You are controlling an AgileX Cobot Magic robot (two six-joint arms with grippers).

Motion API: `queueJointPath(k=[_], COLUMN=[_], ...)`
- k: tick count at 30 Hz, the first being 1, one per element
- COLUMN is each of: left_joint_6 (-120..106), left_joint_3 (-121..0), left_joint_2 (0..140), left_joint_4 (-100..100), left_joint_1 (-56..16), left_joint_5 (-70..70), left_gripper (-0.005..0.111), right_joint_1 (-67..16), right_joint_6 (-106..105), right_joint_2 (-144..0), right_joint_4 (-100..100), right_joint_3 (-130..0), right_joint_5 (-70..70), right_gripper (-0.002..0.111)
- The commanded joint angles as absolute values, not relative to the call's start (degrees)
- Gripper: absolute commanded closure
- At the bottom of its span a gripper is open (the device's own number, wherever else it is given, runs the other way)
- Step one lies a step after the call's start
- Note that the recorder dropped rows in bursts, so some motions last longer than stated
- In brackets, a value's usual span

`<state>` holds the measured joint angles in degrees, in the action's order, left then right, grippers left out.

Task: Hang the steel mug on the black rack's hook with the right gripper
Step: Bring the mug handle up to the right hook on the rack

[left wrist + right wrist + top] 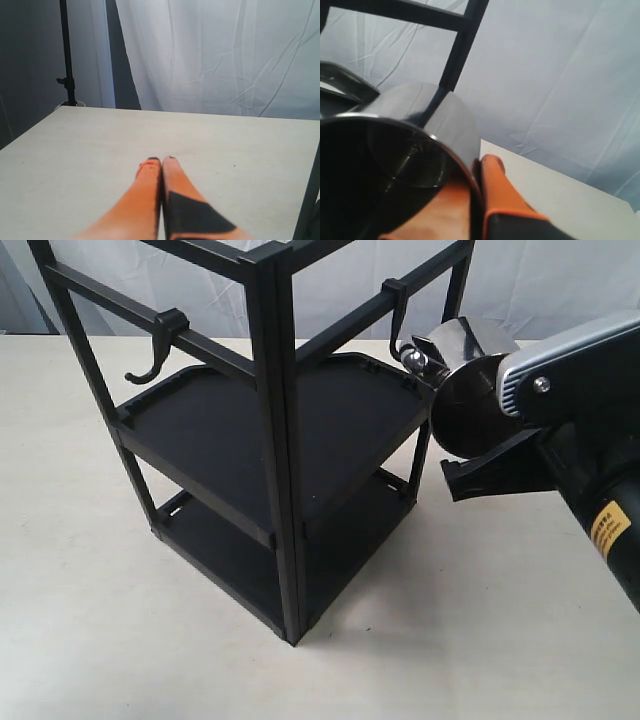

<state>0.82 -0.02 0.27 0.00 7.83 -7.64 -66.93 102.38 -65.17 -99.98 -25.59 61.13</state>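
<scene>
The steel mug (468,345) lies on its side in the air beside the black rack (275,440), at the right post's upper crossbar. My right gripper (478,445) is shut on the mug's wall. In the right wrist view one orange finger (495,185) presses outside the mug (435,115) and the other is inside it. The mug's looped handle (420,360) sits right at the knob-tipped curl of the hook (400,315); I cannot tell whether it is threaded on. My left gripper (162,161) is shut and empty, low over the table.
A second black hook (160,345) with a wide curved arm clips on the rack's left crossbar. The rack's two trays (230,420) hold nothing. Pale tabletop (120,620) surrounds the rack, with white curtain (225,55) behind.
</scene>
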Motion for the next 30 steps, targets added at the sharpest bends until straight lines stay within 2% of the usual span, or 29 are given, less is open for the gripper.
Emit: queueJointPath(k=[1,24,26,30], left_joint_6=[0.96,0.96,0.96,0.96], left_joint_3=[0.00,0.00,0.00,0.00], left_joint_2=[0.00,0.00,0.00,0.00], left_joint_4=[-0.41,-0.41,-0.41,-0.41], left_joint_1=[7.32,7.32,7.32,7.32], left_joint_5=[-7.32,-7.32,-7.32,-7.32], left_gripper=[0.105,0.105,0.105,0.105], right_joint_1=[-67.08,-67.08,-67.08,-67.08], right_joint_6=[97.72,97.43,97.43,97.43], right_joint_2=[-65.55,-65.55,-65.55,-65.55], right_joint_4=[-99.95,-99.95,-99.95,-99.95], right_joint_3=[-25.15,-25.66,-25.66,-25.66], right_joint_5=[57.21,55.93,55.72,55.72], right_gripper=[0.109,0.109,0.104,0.081])
